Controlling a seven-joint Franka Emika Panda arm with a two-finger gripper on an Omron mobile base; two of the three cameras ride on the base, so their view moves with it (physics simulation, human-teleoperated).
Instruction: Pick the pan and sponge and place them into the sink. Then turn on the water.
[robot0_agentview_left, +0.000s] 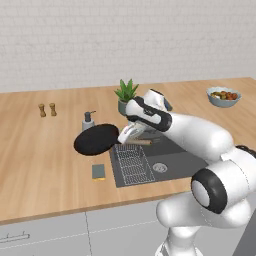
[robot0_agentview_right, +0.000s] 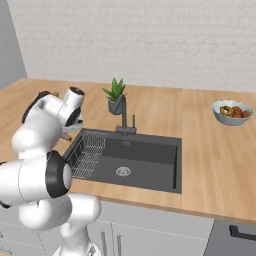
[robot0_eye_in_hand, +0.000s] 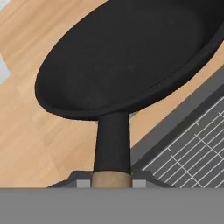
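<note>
My gripper (robot0_agentview_left: 126, 134) is shut on the pan's light wooden handle (robot0_agentview_left: 140, 142). The round black pan (robot0_agentview_left: 96, 139) sits out over the wooden counter just left of the sink (robot0_agentview_left: 175, 161). In the hand view the pan (robot0_eye_in_hand: 127, 57) spreads across the top, its black neck runs down to the wooden handle (robot0_eye_in_hand: 111, 179), and the gripper (robot0_eye_in_hand: 111, 183) clamps that handle from both sides. The grey-green sponge (robot0_agentview_left: 98, 171) lies flat on the counter in front of the pan, beside the sink's left edge. The dark grey sink (robot0_agentview_right: 150, 165) holds a wire rack (robot0_agentview_right: 87, 152) in its left part.
A grey soap dispenser (robot0_agentview_left: 88, 120) stands just behind the pan. A potted plant (robot0_agentview_left: 125, 94) and the faucet (robot0_agentview_right: 125, 117) are behind the sink. A bowl of fruit (robot0_agentview_left: 223, 96) sits far right. Two small shakers (robot0_agentview_left: 47, 110) stand at the back left.
</note>
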